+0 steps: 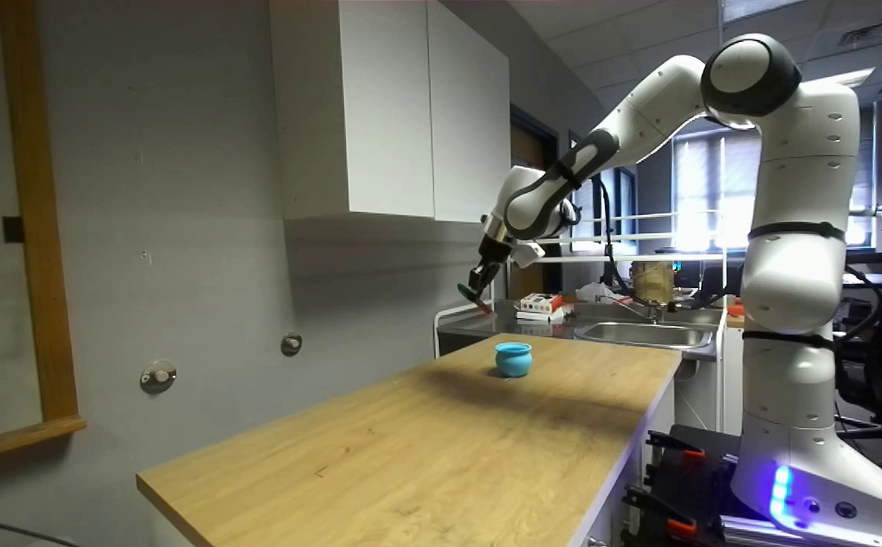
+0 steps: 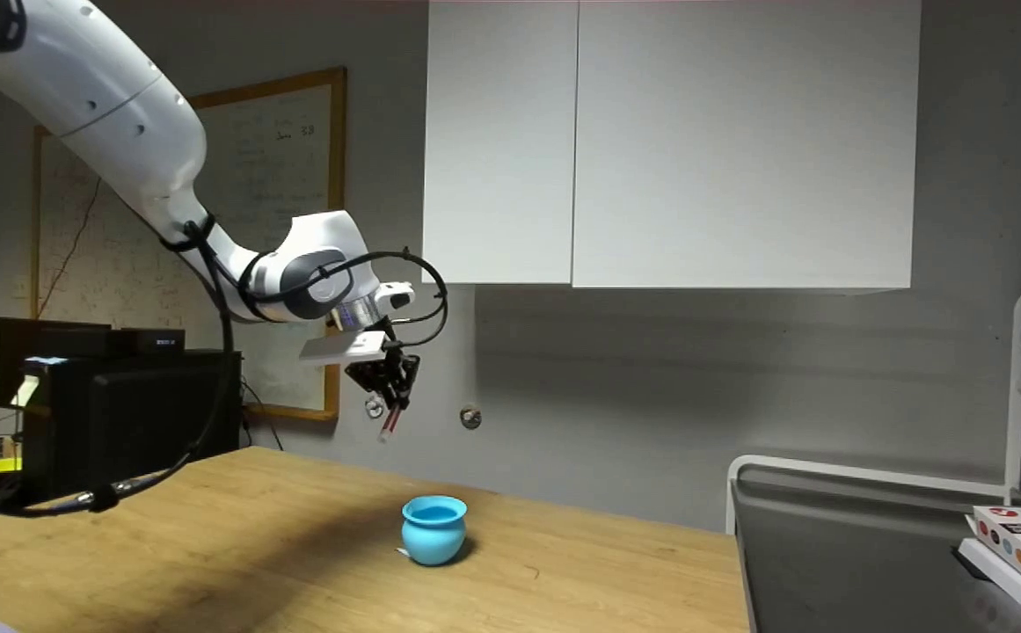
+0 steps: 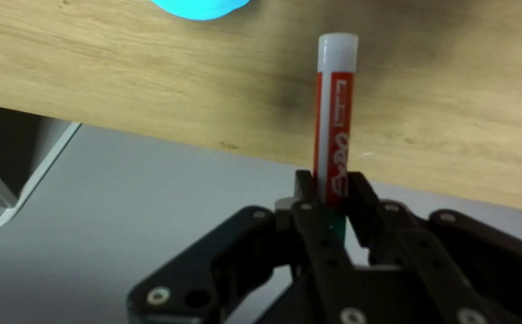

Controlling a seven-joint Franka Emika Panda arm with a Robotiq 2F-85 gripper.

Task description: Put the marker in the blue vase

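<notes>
— The top edge of your wrist view crops the blue vase [image 3: 200, 6], so you get only a curve of it.

— And in both exterior views, the vase's near side hides its inner bottom from you.

— Part of the green end of the marker [image 3: 336, 130] is hidden from you too, behind the blurred gripper [image 3: 330, 182], which runs off the bottom edge.

— In an exterior view, you get a white speck [image 2: 402, 552] beside the vase, too small to name.

— There, your robot arm [image 2: 123, 105], cut off at upper left, covers part of the whiteboard [image 2: 273, 220], its writing mostly too faint to read.
</notes>
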